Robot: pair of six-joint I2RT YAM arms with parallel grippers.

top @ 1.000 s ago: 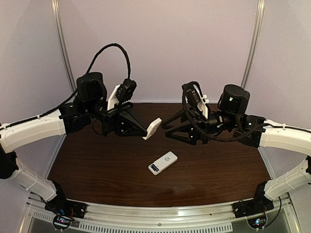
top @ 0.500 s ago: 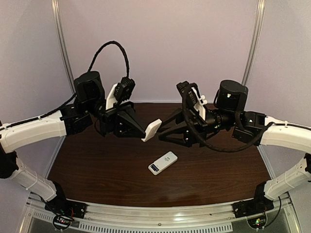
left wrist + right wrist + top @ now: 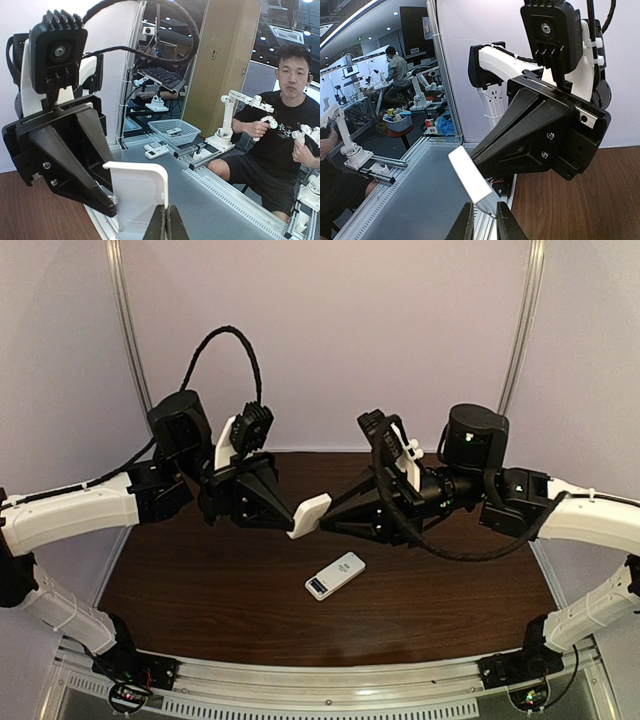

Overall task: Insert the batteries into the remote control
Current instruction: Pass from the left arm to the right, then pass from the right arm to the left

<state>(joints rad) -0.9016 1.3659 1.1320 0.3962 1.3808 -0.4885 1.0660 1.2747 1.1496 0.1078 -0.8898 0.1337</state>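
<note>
No text, brand or number is readable in any view. The remote control (image 3: pixel 335 575), lying below the left gripper (image 3: pixel 298 514), shows only its back, with a dark open battery compartment and tiny print. The white print on the man's black T-shirt (image 3: pixel 265 150), right of this gripper, is too blurred.

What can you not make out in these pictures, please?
Batteries: seem to lie in the remote's dark open compartment, top view; unclear.
Remote control, top view: buttons hidden, lying face down.
Right gripper, right wrist view: fingers cut off by the bottom edge; grip on the white cover unclear.
Left gripper, left wrist view: fingers cut off by the bottom edge.
</note>
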